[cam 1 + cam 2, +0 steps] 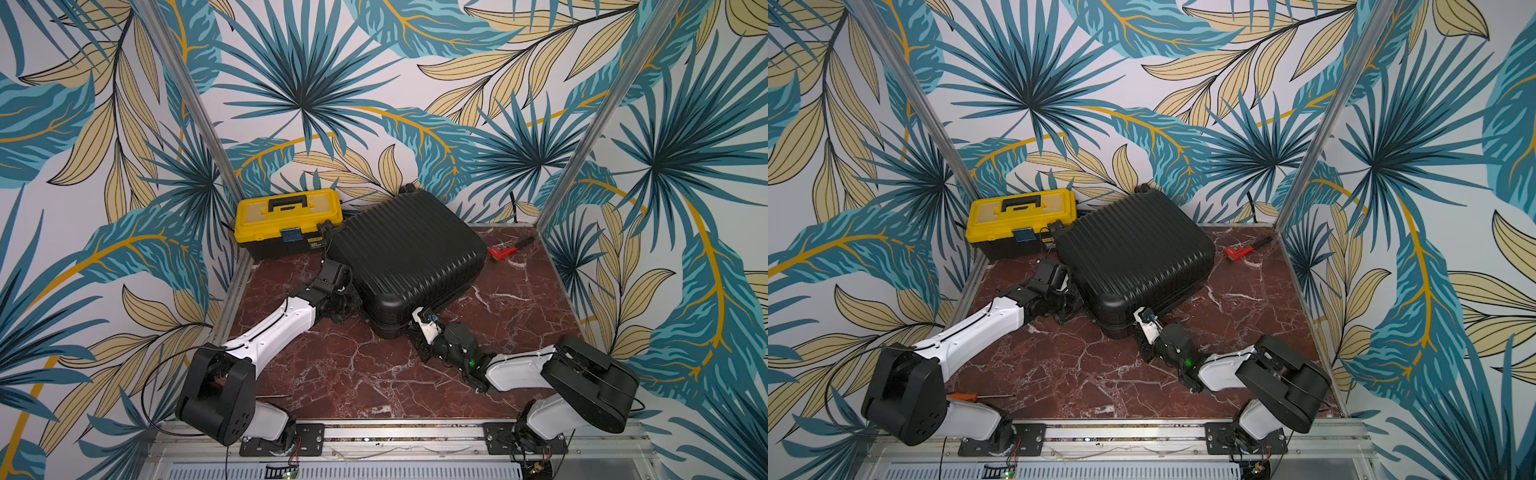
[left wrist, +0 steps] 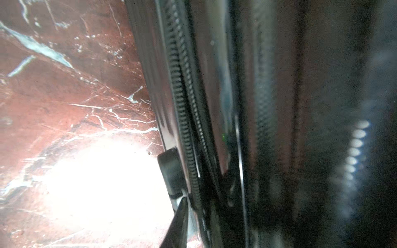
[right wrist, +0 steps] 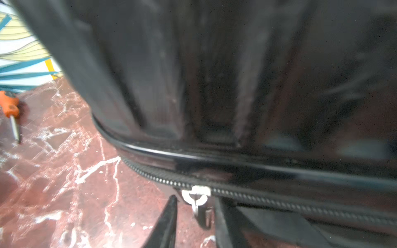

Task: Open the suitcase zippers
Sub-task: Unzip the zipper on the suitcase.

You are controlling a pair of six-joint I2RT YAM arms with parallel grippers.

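Observation:
The black ribbed suitcase lies flat mid-table in both top views. My left gripper presses against its left side seam. There the zipper track runs as two parted rows of teeth, and a black pull tab sticks out past the one visible finger; the grip looks shut on the pull. My right gripper sits at the near corner. A silver slider rides the closed track, its pull hanging between the parted fingers.
A yellow-and-black toolbox stands against the suitcase's far left corner. A red wrench lies at the back right, and an orange-handled screwdriver lies near the left arm's base. Patterned walls close in on three sides.

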